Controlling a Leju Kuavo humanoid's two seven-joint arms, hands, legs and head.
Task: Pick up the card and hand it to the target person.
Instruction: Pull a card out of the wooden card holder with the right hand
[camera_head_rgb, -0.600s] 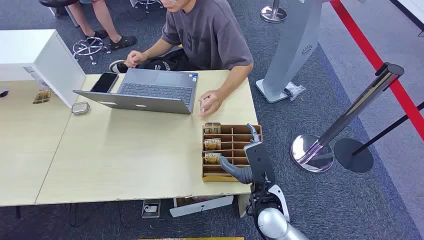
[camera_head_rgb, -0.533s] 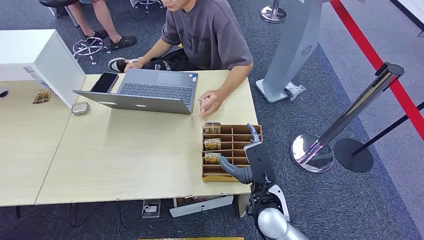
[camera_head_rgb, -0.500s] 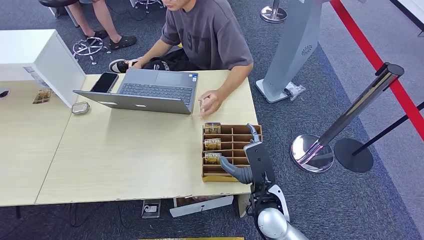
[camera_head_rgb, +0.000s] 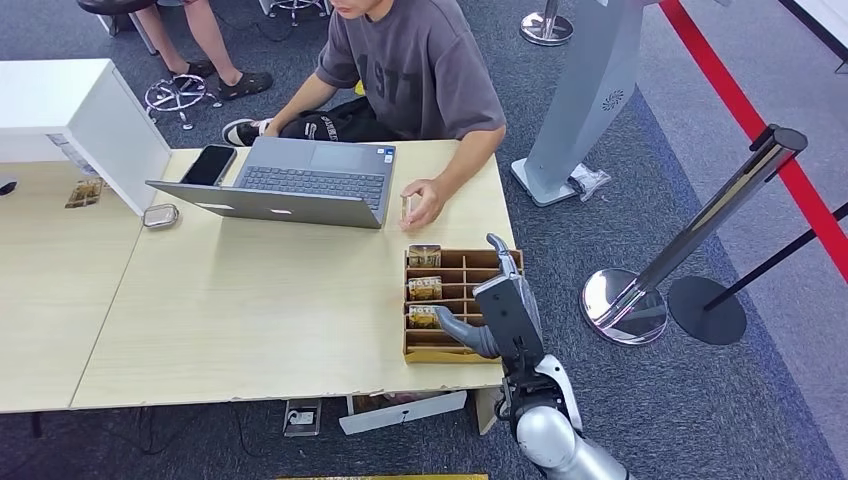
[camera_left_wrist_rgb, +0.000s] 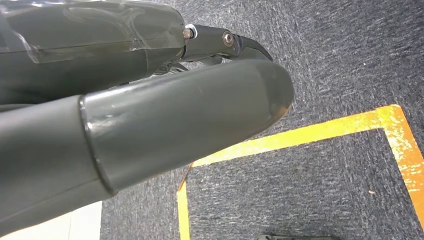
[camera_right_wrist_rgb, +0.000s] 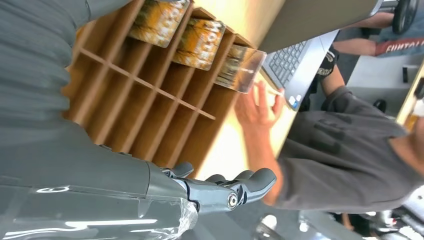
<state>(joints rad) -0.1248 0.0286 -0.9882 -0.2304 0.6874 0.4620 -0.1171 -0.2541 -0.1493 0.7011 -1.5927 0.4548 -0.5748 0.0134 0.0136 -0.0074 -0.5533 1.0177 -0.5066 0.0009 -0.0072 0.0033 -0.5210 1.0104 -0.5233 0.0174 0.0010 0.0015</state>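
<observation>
Right hand (camera_head_rgb: 497, 305), fingers spread and holding nothing, edging forward over the card rack (camera_head_rgb: 462, 350), nearing nearest card (camera_head_rgb: 423, 316).

Evenly and brightly lit from overhead in the head view; soft, short shadows under the pale wooden table (camera_head_rgb: 250, 320) and beside the open grey laptop (camera_head_rgb: 290, 185). Strong glare on the chrome base of the stanchion post (camera_head_rgb: 625, 305) at right. Sharp in the centre, slightly stretched toward the corners. Close-up blur on the grey thumb of the left hand (camera_left_wrist_rgb: 150, 130), with dull highlights; carpet behind fairly crisp. Washed-out brightness toward the upper right of the right wrist view, soft focus on the right hand (camera_right_wrist_rgb: 100, 170).
</observation>
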